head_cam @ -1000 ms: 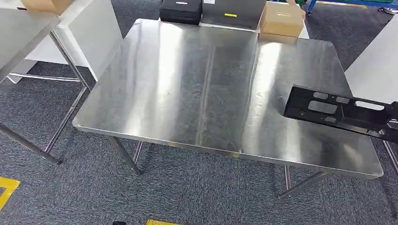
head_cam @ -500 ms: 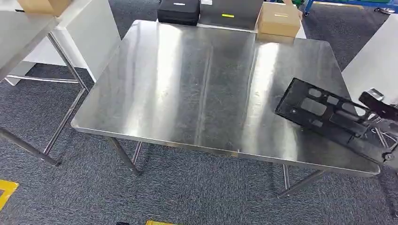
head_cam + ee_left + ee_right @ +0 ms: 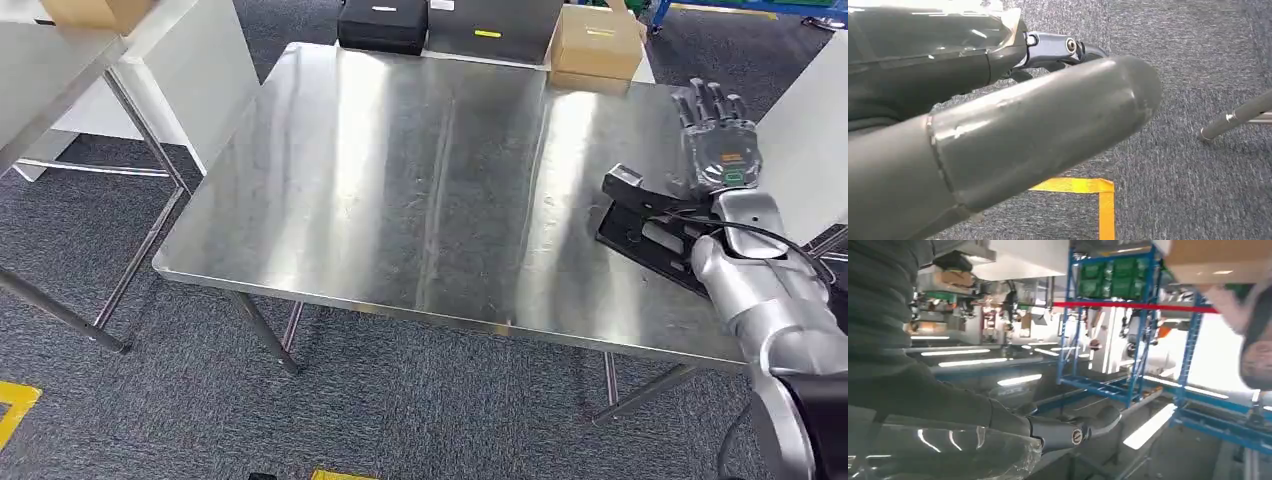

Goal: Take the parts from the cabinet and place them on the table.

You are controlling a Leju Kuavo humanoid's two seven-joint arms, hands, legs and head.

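A flat black metal part [image 3: 640, 225] with cut-outs lies on the steel table [image 3: 420, 180] near its right edge. My silver right arm crosses over the part's near end and hides it. My right hand [image 3: 716, 135] is beyond the part, off its surface, with its fingers stretched out straight and nothing in them. The same right hand [image 3: 938, 405] is in the right wrist view, holding nothing. My left hand [image 3: 1013, 125] hangs over the grey carpet with a thick grey thumb in front, and nothing is in it.
A cardboard box [image 3: 597, 42] and a black case [image 3: 384, 24] sit past the table's far edge. A white table [image 3: 60, 60] stands at the left. Yellow floor tape [image 3: 1098, 192] marks the carpet. Blue shelving racks [image 3: 1128, 330] stand in the right wrist view.
The black part was held above the table's right side, then tilted down and now lies on the table. My right hand has let it go and moved farther back with straight fingers.
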